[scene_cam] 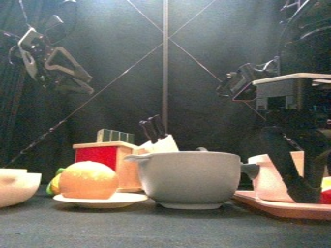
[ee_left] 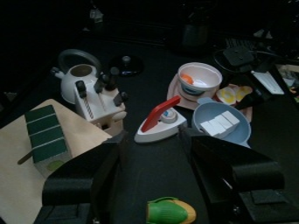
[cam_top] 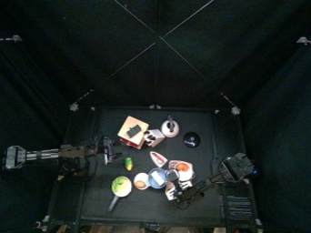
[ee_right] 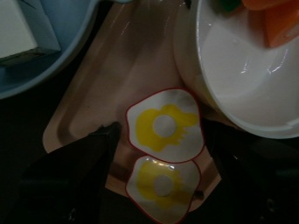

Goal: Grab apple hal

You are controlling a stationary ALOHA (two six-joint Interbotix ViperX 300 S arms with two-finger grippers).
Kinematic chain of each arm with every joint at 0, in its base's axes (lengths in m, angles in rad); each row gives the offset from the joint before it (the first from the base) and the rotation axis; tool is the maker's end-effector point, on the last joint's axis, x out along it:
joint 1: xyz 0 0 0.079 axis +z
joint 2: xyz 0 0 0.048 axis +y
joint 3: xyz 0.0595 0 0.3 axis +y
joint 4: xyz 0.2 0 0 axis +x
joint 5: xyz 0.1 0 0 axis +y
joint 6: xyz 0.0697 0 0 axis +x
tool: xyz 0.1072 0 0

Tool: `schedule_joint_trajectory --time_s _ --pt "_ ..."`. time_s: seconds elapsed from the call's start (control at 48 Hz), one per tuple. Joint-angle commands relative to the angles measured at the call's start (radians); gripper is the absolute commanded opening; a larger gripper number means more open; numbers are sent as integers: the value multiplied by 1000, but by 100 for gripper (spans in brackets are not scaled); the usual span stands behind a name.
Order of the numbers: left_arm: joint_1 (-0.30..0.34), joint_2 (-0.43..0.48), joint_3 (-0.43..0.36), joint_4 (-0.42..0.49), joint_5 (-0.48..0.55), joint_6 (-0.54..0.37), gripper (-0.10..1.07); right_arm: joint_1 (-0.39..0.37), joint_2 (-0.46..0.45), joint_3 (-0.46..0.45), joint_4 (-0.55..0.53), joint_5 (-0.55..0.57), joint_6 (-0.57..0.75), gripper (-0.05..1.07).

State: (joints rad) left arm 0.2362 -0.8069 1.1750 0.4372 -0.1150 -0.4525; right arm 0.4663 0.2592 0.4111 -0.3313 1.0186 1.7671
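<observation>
apple half [scene_cam: 88,179] on small plate [scene_cam: 101,201], front-left of table | white cup [ee_left: 200,79] holds orange pieces | left gripper [ee_left: 159,179] spread, hovering, holding nothing | right gripper [ee_right: 158,179] over fried-egg pieces [ee_right: 163,122] on wooden tray [ee_right: 87,96], jaws dark, cannot tell

On the surface [cam_top: 109,127], a wooden block [cam_top: 133,127] sits at 11 o'clock, a kettle [cam_top: 172,125] at 12. The apple hal [cam_top: 142,183] lies at 6, beside a green fruit [cam_top: 120,187]. The right tool [cam_top: 191,189] hangs at 5, the left arm [cam_top: 61,156] at 9.
</observation>
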Motion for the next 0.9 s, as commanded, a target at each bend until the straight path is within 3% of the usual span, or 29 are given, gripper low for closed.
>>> schedule_joint_trajectory --time_s 0.0,0.188,0.479,0.875 --pt "2 2 -15 0 -3 0 87 -5 -11 -3 0 -6 -3 103" --pt "2 2 -15 0 -3 0 87 -5 -11 -2 -2 -12 -5 100" --pt "2 2 -15 0 -3 0 87 -3 -15 -8 3 -25 -8 77" --pt "2 2 -14 -2 0 0 87 6 -41 -49 -23 -25 -9 76"
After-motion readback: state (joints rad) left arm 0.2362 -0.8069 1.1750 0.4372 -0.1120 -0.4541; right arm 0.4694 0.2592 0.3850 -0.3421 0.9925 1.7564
